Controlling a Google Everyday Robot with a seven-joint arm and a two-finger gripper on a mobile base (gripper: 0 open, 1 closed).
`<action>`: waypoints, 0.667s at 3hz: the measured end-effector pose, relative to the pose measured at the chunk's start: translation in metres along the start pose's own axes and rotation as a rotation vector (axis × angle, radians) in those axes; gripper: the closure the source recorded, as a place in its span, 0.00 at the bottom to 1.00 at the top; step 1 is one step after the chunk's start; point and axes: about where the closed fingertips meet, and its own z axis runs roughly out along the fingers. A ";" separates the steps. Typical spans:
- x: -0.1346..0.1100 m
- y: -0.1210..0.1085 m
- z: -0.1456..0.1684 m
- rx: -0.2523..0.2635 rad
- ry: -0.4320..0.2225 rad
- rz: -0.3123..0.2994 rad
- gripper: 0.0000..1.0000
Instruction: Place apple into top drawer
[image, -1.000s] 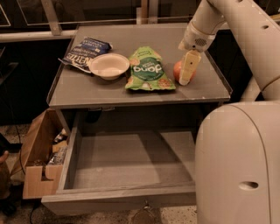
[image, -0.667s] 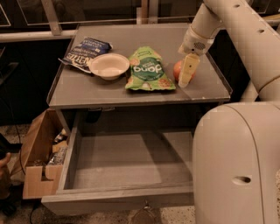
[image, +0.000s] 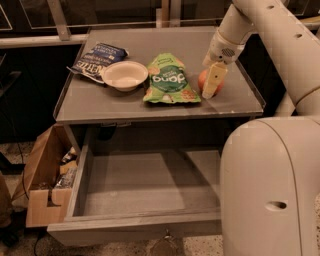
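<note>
Camera view: gripper (image: 210, 86) sits low against the apple (image: 201, 80) at the right of the cabinet top (image: 150, 107), its grip cannot be told; top drawer (image: 150, 185) stands open below.

On grey worktop (image: 125, 106): blue bag (image: 97, 59), bowl (image: 124, 75), green bag (image: 170, 80), apple (image: 202, 80) at right, pincer (image: 212, 84) at it.

Office-like test area, grey desk (image: 100, 106) with snack bags (image: 170, 80), cardboard box (image: 42, 167) on speckled floor (image: 115, 248), gripper (image: 210, 84) at desk's right side.
</note>
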 end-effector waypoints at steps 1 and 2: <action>0.000 0.000 0.000 0.000 0.000 0.000 0.42; 0.000 0.000 0.000 0.000 0.000 0.000 0.66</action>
